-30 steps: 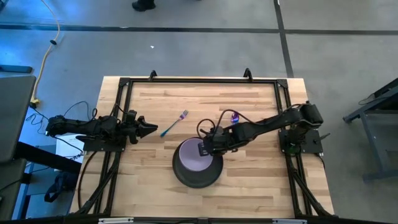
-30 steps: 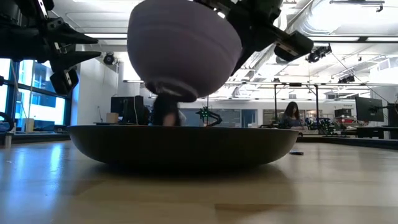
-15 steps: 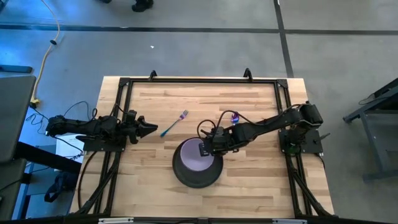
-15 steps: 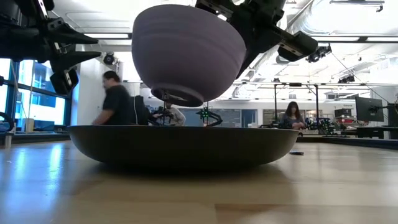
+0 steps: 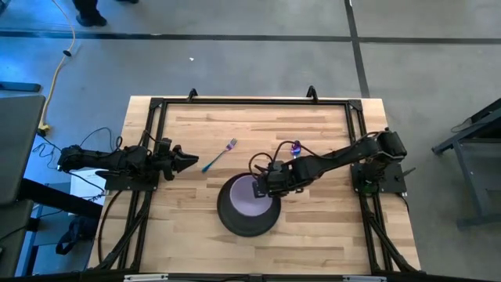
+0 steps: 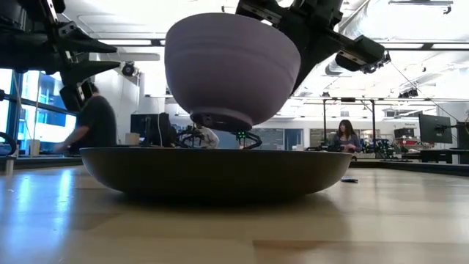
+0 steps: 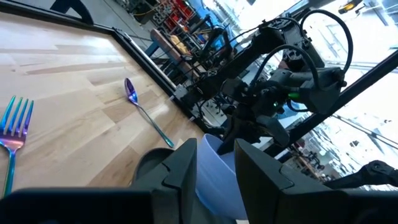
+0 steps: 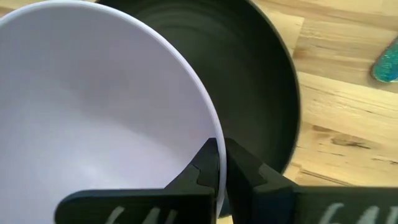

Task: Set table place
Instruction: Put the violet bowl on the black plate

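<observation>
A lavender bowl (image 6: pixel 231 70) hangs tilted over the round black plate (image 6: pixel 216 170), its foot higher than the plate's rim. My right gripper (image 5: pixel 262 186) is shut on the bowl (image 5: pixel 249 197), over the plate (image 5: pixel 235 223) near the table's middle. The purple-and-teal fork (image 5: pixel 219 155) lies flat on the wood left of the plate. The spoon (image 7: pixel 146 115) lies beyond the plate, partly under my right arm in the high view. My left gripper (image 5: pixel 184 162) is open and waits at the table's left edge, pointing at the fork (image 7: pixel 13 134). My right gripper pinches the bowl's rim (image 8: pixel 208 127) on the side toward the table's right, one finger (image 8: pixel 208 163) inside the bowl and one (image 8: pixel 241 167) outside. It comes from the table's right, slanting down. The bowl is lifted clear of the plate and tilted.
The black rail frame (image 5: pixel 250 100) edges the plank table (image 5: pixel 329 235). Bare wood lies near and right of the plate. In the low view a person (image 6: pixel 91 121) walks through the room beyond the table, and another sits far off (image 6: pixel 343 136).
My right gripper has lowered the bowl toward the plate, and the bowl now hangs less tilted than before. The person in the room behind has walked across the low view.
</observation>
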Robot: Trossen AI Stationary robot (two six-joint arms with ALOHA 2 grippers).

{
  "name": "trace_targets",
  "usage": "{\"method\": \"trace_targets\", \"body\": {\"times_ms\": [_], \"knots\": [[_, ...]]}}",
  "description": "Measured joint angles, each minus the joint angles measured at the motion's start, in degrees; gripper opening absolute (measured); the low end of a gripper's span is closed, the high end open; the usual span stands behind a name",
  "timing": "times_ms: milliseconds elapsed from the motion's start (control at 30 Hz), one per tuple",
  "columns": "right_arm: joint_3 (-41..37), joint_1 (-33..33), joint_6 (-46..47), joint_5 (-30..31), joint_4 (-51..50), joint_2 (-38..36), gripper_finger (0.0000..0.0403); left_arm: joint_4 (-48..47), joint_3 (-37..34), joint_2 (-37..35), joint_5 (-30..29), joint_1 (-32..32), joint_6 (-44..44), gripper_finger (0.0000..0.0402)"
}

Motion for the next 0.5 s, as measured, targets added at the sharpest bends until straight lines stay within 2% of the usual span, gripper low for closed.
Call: {"method": "trace_targets", "body": {"times_ms": [200,500], "knots": [[1.4,0.0,-0.4,-0.8,0.5,2.9,0.0,0.1,0.0,0.0,-0.9,0.0,0.2,0.0095],[11.9,-0.7,-5.9,-2.0,-8.8,10.0,0.0,0.3,0.0,1.5,-1.3,0.0,0.2,0.0095]]}}
